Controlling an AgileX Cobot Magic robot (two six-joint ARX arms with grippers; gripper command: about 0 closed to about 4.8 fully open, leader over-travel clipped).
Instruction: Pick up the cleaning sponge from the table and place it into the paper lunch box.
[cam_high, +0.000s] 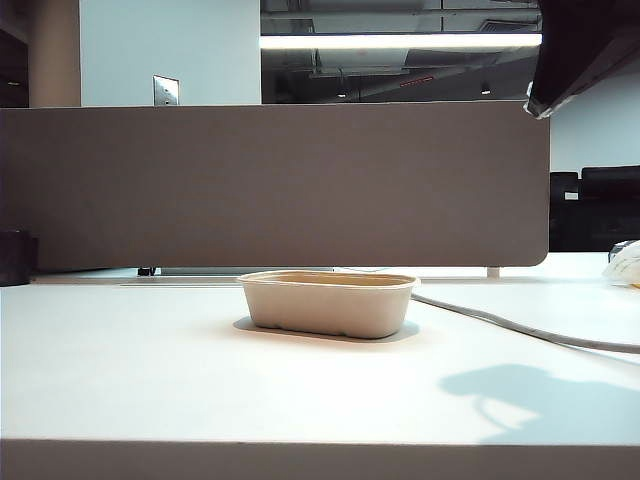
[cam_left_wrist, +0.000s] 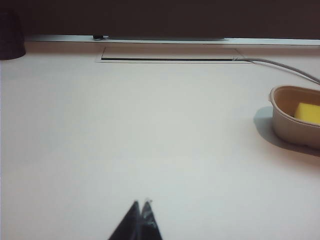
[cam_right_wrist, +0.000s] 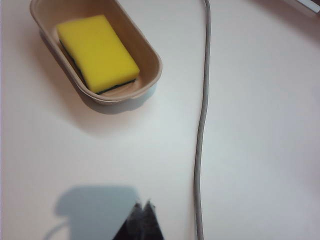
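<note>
one paper lunch box (cam_high: 329, 303) sits mid-desk (cam_high: 150, 370) in the exterior view, only the right hand visible, at the top right corner; the left wrist view shows the left hand (cam_left_wrist: 140, 210) pinched shut, empty, well apart; the right wrist view shows the right hand (cam_right_wrist: 141, 212) shut, empty, above the desk, the cleaning sponge (cam_right_wrist: 97, 52) lying flat inside the box, so likely done.

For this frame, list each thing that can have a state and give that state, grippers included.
cleaning sponge: lying in the paper lunch box, yellow side up, free of both grippers.
paper lunch box: upright on the table, holding the sponge.
left gripper: shut, empty, over bare table, away from the box.
right gripper: shut, empty, above the table beside the grey cable.
grey cable: lying loose on the table, past the box.
</note>
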